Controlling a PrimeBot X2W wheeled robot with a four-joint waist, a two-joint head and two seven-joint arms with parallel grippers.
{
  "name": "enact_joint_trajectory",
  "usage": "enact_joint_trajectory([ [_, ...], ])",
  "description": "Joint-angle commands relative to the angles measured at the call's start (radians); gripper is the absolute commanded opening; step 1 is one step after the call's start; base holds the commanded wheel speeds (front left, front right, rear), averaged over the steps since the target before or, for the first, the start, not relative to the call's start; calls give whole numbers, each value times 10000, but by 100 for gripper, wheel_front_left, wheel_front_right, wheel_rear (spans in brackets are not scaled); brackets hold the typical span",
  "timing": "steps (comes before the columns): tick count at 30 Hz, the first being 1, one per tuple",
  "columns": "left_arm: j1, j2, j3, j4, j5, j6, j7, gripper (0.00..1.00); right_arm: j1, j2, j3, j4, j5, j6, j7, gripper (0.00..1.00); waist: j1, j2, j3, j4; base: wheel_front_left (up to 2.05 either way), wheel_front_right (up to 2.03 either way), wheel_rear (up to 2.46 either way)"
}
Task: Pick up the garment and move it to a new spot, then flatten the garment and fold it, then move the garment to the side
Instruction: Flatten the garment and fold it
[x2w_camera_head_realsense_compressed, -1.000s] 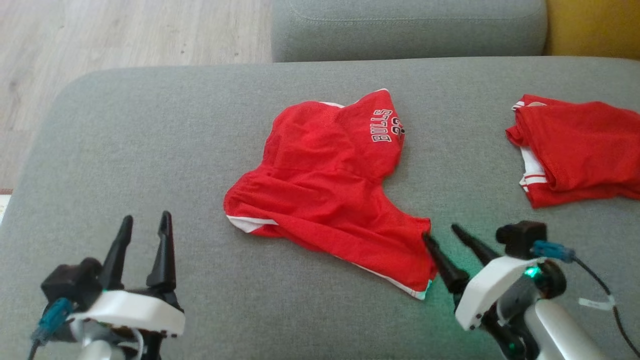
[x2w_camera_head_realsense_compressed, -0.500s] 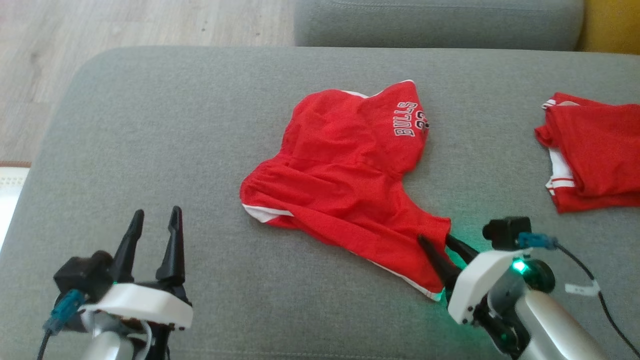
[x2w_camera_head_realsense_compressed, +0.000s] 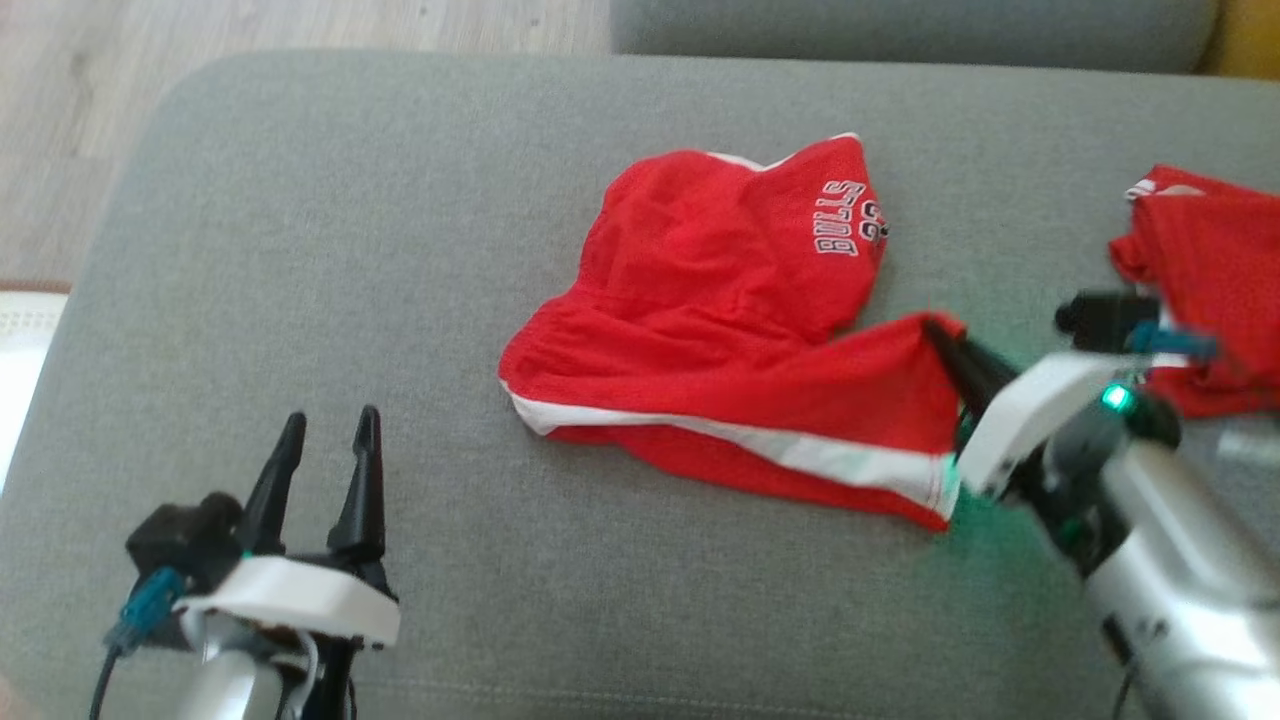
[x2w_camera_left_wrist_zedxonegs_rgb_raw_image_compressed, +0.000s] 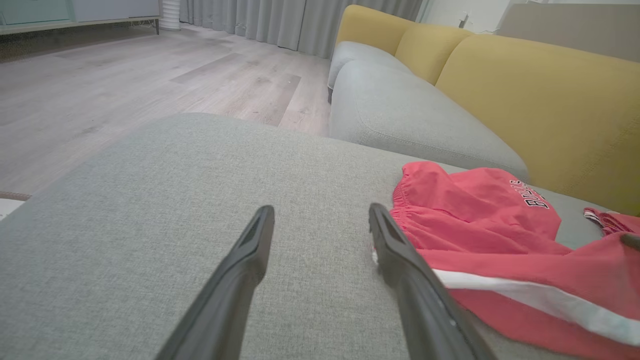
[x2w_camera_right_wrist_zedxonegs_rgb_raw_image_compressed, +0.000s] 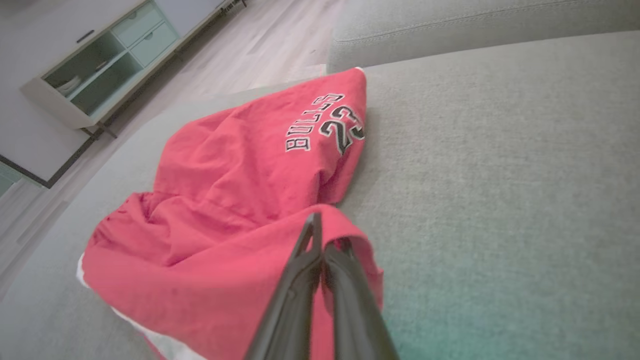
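Observation:
The garment (x2w_camera_head_realsense_compressed: 720, 330) is a pair of red shorts with a white stripe and "BULLS" lettering, crumpled in the middle of the grey sofa seat (x2w_camera_head_realsense_compressed: 350, 250). My right gripper (x2w_camera_head_realsense_compressed: 945, 335) is shut on its right corner and is pulling that corner across the cushion; the right wrist view shows the shorts (x2w_camera_right_wrist_zedxonegs_rgb_raw_image_compressed: 235, 200) bunched over the closed fingers (x2w_camera_right_wrist_zedxonegs_rgb_raw_image_compressed: 320, 250). My left gripper (x2w_camera_head_realsense_compressed: 325, 440) stands open at the lower left, apart from the cloth, with nothing between its fingers (x2w_camera_left_wrist_zedxonegs_rgb_raw_image_compressed: 395, 250); the shorts (x2w_camera_left_wrist_zedxonegs_rgb_raw_image_compressed: 480, 225) lie just to its right.
A second red garment (x2w_camera_head_realsense_compressed: 1210, 260) lies folded at the seat's right edge, behind my right wrist. Another grey cushion (x2w_camera_head_realsense_compressed: 900, 25) sits at the back, with a yellow backrest (x2w_camera_left_wrist_zedxonegs_rgb_raw_image_compressed: 525, 100) beyond. Wooden floor (x2w_camera_head_realsense_compressed: 60, 120) lies past the seat's left edge.
My right gripper closed on the garment's right corner and pulled it toward the back of the seat, turning the white-striped hem outward. The head camera shifted too. The left gripper stayed open.

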Motion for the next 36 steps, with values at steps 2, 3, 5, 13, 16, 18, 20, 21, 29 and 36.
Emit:
enact_joint_trajectory([
  [2,-700,51,432,-225,110,-112,-122,100,-616,-279,183,-20,355,-7,221,0,0,0,229,120,0,0,0],
  [3,-753,8,438,-183,130,-158,-122,100,-822,-353,221,137,594,-7,360,0,0,0,306,158,0,0,0],
  [5,-865,-78,450,-101,183,-243,-122,100,-1234,-552,359,485,952,-7,544,0,0,0,443,243,0,0,0],
  [13,-1145,-327,666,322,436,-549,-122,100,-2399,-924,1411,2281,1760,-7,649,100,0,0,498,297,0,0,0],
  [16,-1094,-351,803,371,516,-588,-122,100,-2469,-874,1668,2456,1919,-7,72,100,0,0,294,115,0,0,0],
  [18,-1029,-346,896,400,567,-628,-122,100,-2423,-877,1858,2477,1969,-7,-314,100,0,0,121,-38,0,0,0],
  [20,-944,-339,1018,386,609,-650,-122,100,-2359,-907,1984,2394,1972,-7,-838,100,0,0,-62,-219,0,0,0],
  [21,-889,-345,1075,349,642,-644,-122,100,-2325,-932,2006,2319,1934,-7,-1216,100,0,0,-155,-316,0,0,0],
  [29,-248,-353,1786,-38,892,-591,-122,100,-1554,-707,1653,1369,1049,-7,-4107,100,0,0,-891,-1207,0,0,0],
  [36,151,-466,2108,-540,1536,-473,-122,100,-232,-254,220,-403,-604,-7,-4239,100,0,0,-1278,-1685,0,0,0],
])
